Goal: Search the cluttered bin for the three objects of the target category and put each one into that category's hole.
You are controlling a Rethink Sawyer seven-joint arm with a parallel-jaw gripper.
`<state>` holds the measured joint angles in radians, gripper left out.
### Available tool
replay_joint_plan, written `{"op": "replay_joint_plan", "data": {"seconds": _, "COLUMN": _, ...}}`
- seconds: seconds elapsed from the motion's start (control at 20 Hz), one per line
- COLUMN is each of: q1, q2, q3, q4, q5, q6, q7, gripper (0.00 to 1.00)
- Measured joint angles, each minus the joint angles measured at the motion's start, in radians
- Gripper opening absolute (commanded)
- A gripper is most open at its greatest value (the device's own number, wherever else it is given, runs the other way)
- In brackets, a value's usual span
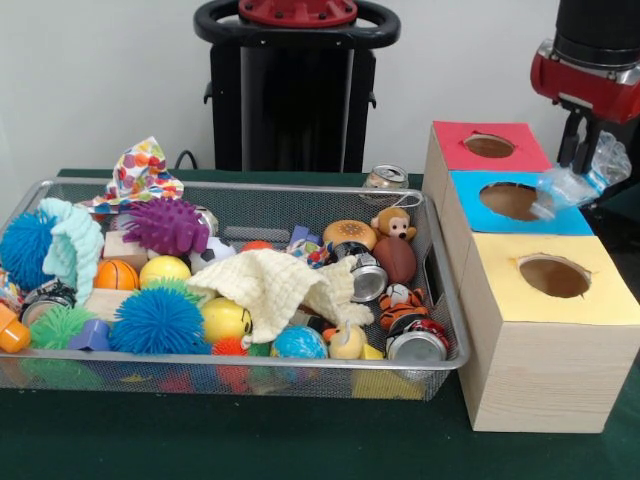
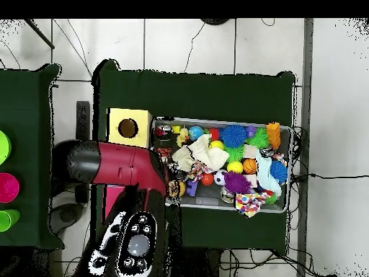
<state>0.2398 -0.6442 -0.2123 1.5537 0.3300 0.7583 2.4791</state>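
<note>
Room: gripper (image 1: 592, 165) hanging above the blue box (image 1: 515, 203), clear of the bin (image 1: 436, 290).
Fingers: closing around a crumpled clear plastic bottle (image 1: 578, 180).

My arm (image 2: 115, 164) covers the red and blue boxes overhead. My gripper (image 1: 585, 160) is partly hidden behind a crumpled plastic bottle (image 1: 578, 180).

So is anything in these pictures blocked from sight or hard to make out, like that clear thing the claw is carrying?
Front view: the clear plastic bottle in the claw over the blue box looks pale and see-through, its outline hard to trace. Overhead view: the red arm covers two of the boxes, leaving only the yellow box and part of the red box visible beside the bin.
</note>
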Motion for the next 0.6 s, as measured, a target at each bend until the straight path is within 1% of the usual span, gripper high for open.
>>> {"op": "replay_joint_plan", "data": {"seconds": 0.3, "q1": 0.023, "q2": 0.0, "q3": 0.0, "q4": 0.027, "q5": 0.026, "q6": 0.0, "q7": 0.0, "gripper": 0.0}}
{"op": "replay_joint_plan", "data": {"seconds": 0.6, "q1": 0.026, "q2": 0.0, "q3": 0.0, "q4": 0.037, "q5": 0.032, "q6": -0.001, "q7": 0.0, "gripper": 0.0}}
